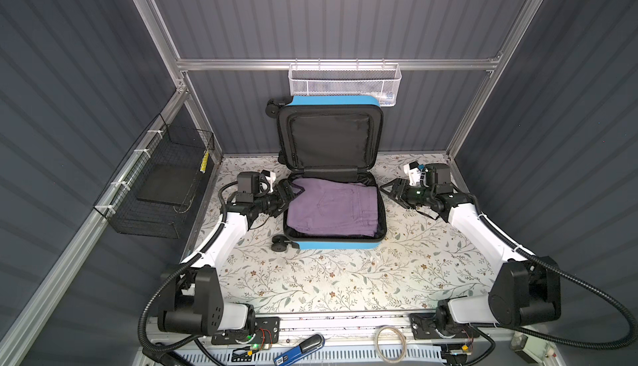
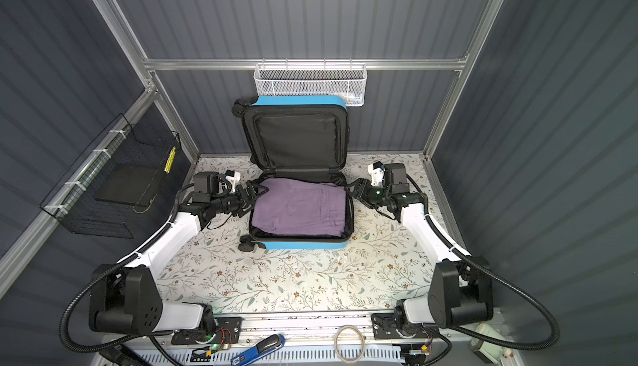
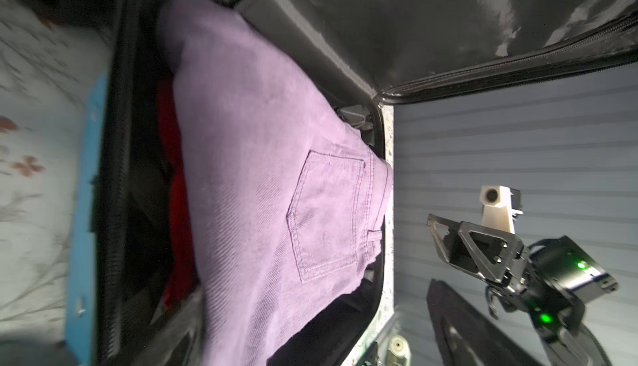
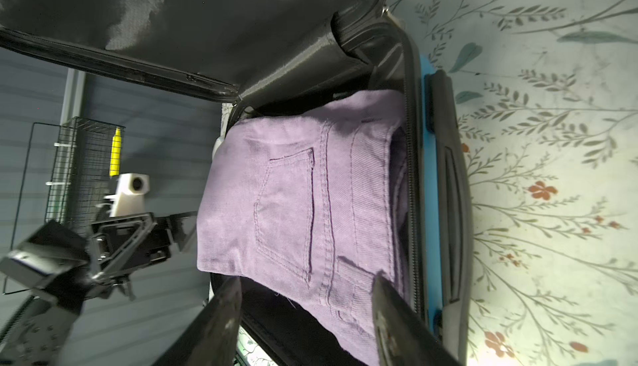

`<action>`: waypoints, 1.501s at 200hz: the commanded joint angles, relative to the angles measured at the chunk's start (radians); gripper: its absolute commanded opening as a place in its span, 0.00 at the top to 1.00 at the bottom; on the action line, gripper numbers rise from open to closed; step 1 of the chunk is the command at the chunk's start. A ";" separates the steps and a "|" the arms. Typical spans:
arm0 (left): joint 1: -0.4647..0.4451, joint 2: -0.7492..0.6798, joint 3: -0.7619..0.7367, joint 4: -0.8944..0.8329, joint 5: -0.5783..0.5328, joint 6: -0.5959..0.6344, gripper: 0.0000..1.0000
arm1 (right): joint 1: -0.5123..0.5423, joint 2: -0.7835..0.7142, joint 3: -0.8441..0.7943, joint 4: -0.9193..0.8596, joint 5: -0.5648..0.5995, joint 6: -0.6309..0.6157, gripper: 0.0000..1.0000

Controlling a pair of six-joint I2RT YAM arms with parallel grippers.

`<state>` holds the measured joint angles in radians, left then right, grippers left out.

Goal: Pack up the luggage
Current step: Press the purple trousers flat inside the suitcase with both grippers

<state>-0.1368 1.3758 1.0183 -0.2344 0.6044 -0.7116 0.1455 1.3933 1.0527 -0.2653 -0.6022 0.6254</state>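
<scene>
Two grippers, fingers apart on each; I read both as holding nothing. Left gripper [image 1: 293, 196]: at the left rim of the suitcase [image 1: 331, 245], one finger over a corner of the jeans [image 1: 331, 205]. Right gripper [image 1: 387, 193]: just beside the right rim, off the cloth. Jeans: purple, folded flat to fit the lower half. Suitcase: on the table [image 1: 345, 278], lid [image 1: 331, 139] upright at the back, so the lower half lies open to me.

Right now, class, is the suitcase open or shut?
Open. The suitcase has its lid raised, black lining showing, and folded purple trousers lie in the lower half.
</scene>
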 commanded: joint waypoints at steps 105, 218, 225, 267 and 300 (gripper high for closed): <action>-0.174 0.141 0.145 -0.033 -0.105 0.142 0.00 | 0.135 0.243 0.155 0.112 0.004 0.078 0.40; -0.175 0.181 -0.023 0.103 -0.138 0.132 0.00 | 0.116 0.449 0.316 0.010 0.091 0.005 0.40; -0.175 0.176 -0.021 0.101 -0.135 0.130 0.00 | 0.118 0.429 0.307 0.012 0.076 0.007 0.40; -0.176 0.132 -0.016 0.098 -0.111 0.122 0.00 | 0.161 0.257 0.183 0.022 0.031 -0.007 0.39; -0.178 0.115 -0.022 0.104 -0.109 0.114 0.00 | 0.206 0.168 0.032 0.091 0.031 0.040 0.39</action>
<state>-0.3145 1.5307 1.0122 -0.1341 0.4751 -0.5869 0.3191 1.5948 1.1858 -0.2150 -0.5545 0.6468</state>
